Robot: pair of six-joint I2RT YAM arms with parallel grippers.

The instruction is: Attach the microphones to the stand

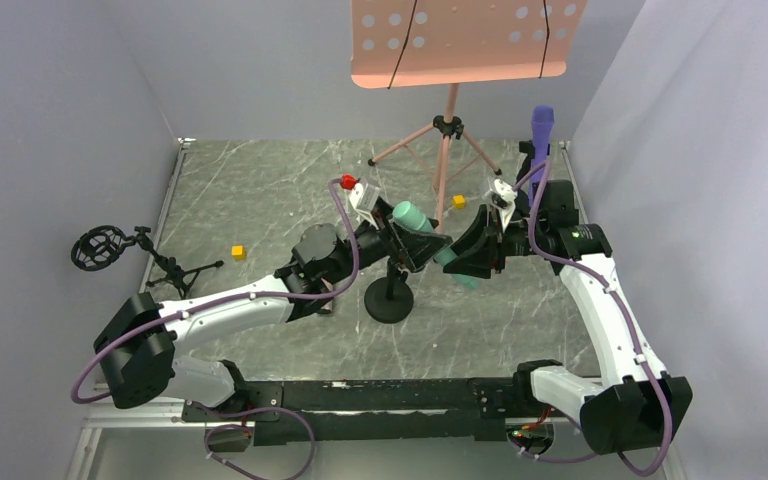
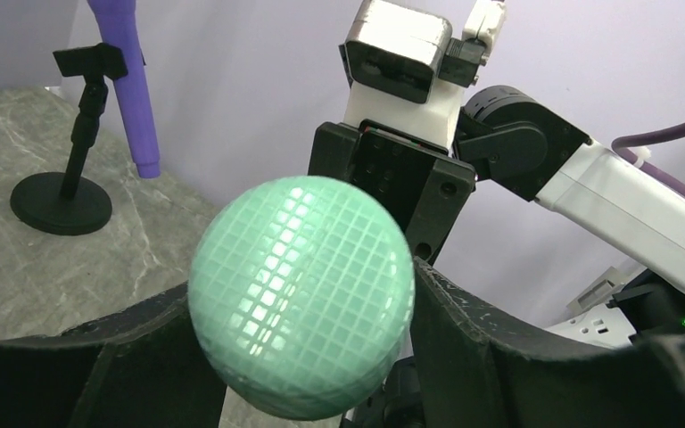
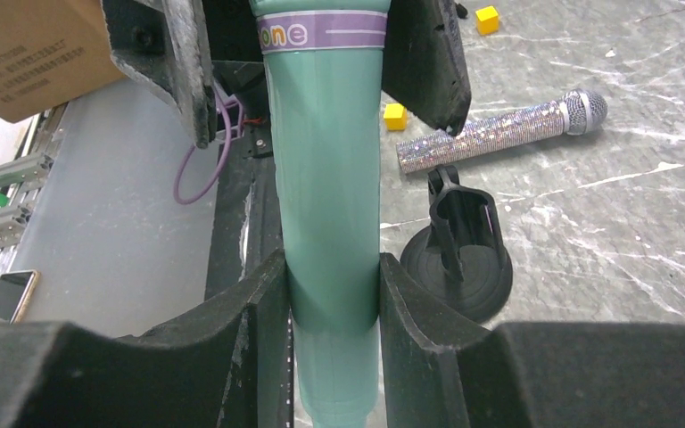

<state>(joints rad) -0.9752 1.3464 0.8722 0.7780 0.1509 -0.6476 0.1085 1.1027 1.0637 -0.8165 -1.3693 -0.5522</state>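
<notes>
Mint-green microphone (image 1: 422,228) is held clear of the worktop (image 1: 260,190), lying across between both claws. Left claw (image 2: 299,357) is closing about the head end, its fingers (image 2: 464,330) around the mesh ball. Right claw (image 3: 334,308) is clamped on the tail of the body, both fingers (image 3: 259,303) pressed to its sides. A round-based stand (image 3: 459,254) sits on the worktop near the held body. Glittery microphone (image 3: 508,129) lies flat to the left of that stand. Purple microphone (image 1: 541,135) stands upright at the far right.
</notes>
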